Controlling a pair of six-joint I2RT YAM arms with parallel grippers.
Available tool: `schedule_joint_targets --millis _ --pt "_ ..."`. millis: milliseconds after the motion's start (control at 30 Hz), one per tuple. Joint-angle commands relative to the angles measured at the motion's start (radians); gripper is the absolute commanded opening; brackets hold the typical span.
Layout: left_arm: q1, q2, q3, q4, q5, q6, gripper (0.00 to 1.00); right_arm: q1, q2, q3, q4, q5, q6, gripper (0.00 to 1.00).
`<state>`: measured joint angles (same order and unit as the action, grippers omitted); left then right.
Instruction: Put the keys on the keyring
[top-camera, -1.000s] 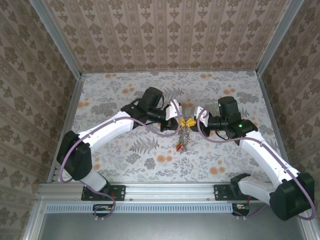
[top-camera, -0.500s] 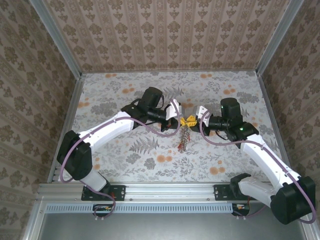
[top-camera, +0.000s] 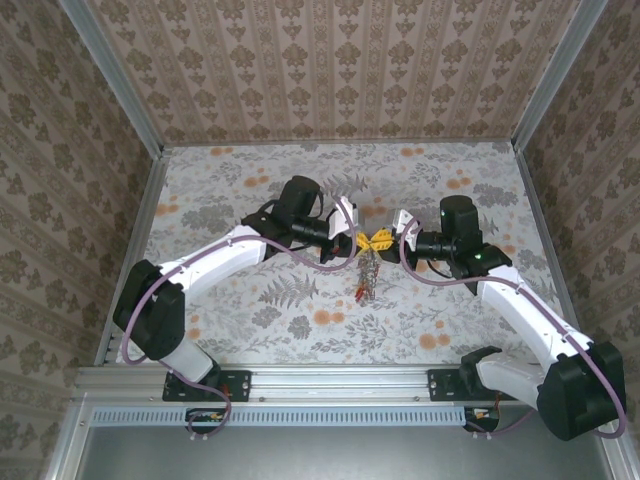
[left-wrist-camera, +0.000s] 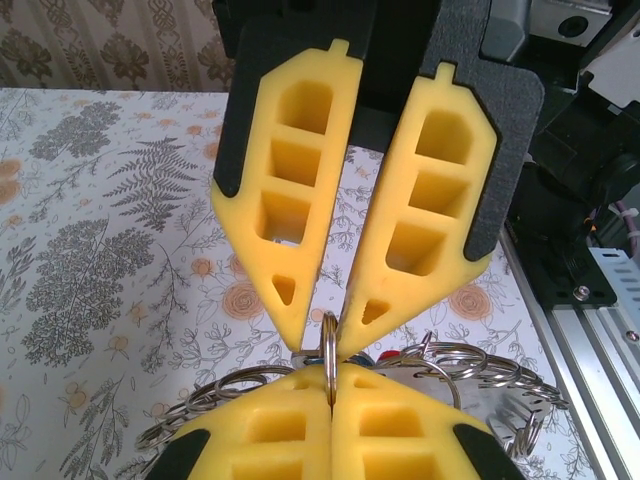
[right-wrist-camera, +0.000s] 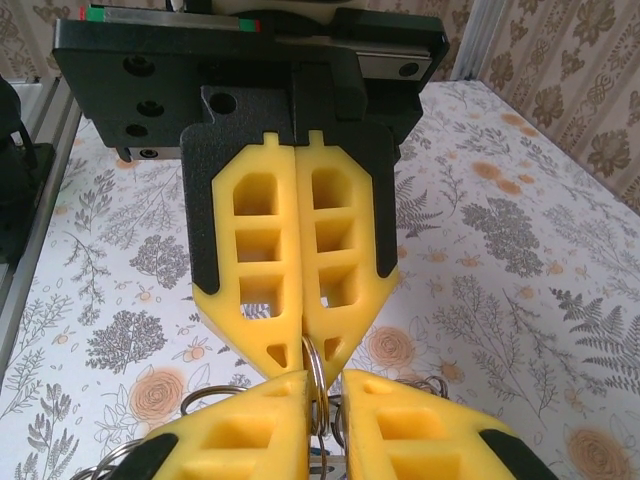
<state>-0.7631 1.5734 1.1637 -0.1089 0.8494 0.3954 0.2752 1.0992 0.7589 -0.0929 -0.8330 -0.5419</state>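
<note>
The keyring hangs in mid-air over the middle of the table, a bunch of silver keys and small rings with red tags at its lower end. My left gripper is shut on the top of the ring, which stands edge-on between its yellow pads. My right gripper faces it tip to tip. Its fingers form a narrow V around the same ring, with a gap on one side. Several small rings fan out behind. I cannot pick out the separate keys with blue and yellow tags.
The floral tablecloth lies under both arms. An aluminium rail runs along the near edge, and patterned walls close in the left, back and right sides. The right arm's black body stands to the right in the left wrist view.
My right gripper has opened slightly while its fingertips still meet the left gripper's at the ring. The hanging keys have swung slightly. The left gripper has closed on the ring.
</note>
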Motion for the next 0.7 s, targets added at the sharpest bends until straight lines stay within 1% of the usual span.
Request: schedule_joint_targets --millis 0,167,267,467,500,567,667 --pt "0.01 -0.046 -0.005 0.085 0.067 -0.025 0.0 -0.011 0.017 -0.018 0.007 -0.014 0.005 0.19" --pt "0.016 -0.044 0.0 0.109 0.093 -0.039 0.0 -0.011 0.022 -0.017 0.017 -0.03 0.015 0.19" --pt "0.016 -0.04 -0.005 0.117 0.099 -0.044 0.0 -0.011 0.024 -0.015 0.045 -0.051 0.038 0.15" --pt "0.016 -0.033 0.0 0.097 0.077 -0.041 0.0 -0.011 0.024 0.005 0.045 -0.064 0.047 0.02" --pt "0.016 -0.03 0.005 0.081 0.073 -0.033 0.04 -0.011 0.024 0.013 0.028 -0.063 0.038 0.02" --pt "0.015 -0.028 0.012 0.053 0.058 -0.015 0.06 -0.01 0.023 0.033 -0.01 -0.06 0.014 0.01" --pt "0.008 -0.017 0.035 -0.026 0.008 0.03 0.13 -0.001 0.018 0.067 -0.085 -0.033 -0.036 0.0"
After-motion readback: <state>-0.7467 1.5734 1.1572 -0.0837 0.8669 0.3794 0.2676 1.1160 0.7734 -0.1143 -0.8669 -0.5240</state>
